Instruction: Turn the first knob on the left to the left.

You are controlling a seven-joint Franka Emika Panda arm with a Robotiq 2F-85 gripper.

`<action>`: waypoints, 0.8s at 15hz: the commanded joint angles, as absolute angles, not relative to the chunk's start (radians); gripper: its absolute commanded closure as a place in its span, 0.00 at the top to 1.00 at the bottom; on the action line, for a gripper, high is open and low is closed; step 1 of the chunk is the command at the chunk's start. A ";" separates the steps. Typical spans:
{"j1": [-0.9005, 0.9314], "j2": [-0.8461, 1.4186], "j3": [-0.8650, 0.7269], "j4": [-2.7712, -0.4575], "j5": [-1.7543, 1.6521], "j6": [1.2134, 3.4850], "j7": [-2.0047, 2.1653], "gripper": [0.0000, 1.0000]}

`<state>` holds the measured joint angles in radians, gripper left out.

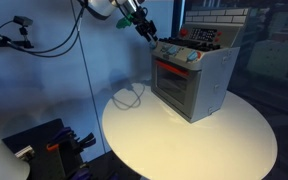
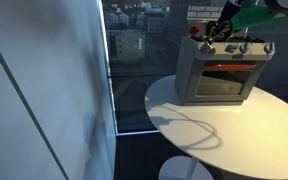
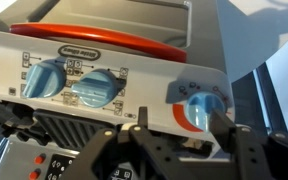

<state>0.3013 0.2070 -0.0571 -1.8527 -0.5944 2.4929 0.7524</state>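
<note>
A small silver toy oven (image 1: 199, 85) stands on a round white table (image 1: 184, 145); it shows in both exterior views (image 2: 222, 78). Its top panel carries four blue knobs. In the wrist view two knobs (image 3: 44, 77) (image 3: 92, 88) sit to the left, and a third knob (image 3: 197, 108) with a red arc sits to the right. My gripper (image 3: 179, 125) is open, its black fingers to either side of this third knob; the right finger is close to its edge, the left finger apart. In an exterior view my gripper (image 1: 147, 33) hovers at the oven's end knob (image 1: 165, 52).
A cable's shadow (image 1: 130, 97) loops over the table beside the oven, also seen in an exterior view (image 2: 184, 125). A camera on a stand (image 1: 22, 21) is at the far side. A large window (image 2: 129, 50) lies behind the table (image 2: 234, 135).
</note>
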 commanded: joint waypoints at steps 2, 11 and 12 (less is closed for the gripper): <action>0.248 0.152 -0.008 -1.866 -0.543 2.415 0.694 1.00; 0.190 0.074 0.053 -1.881 -0.266 2.260 0.476 1.00; 0.185 0.064 0.056 -1.881 -0.243 2.235 0.460 1.00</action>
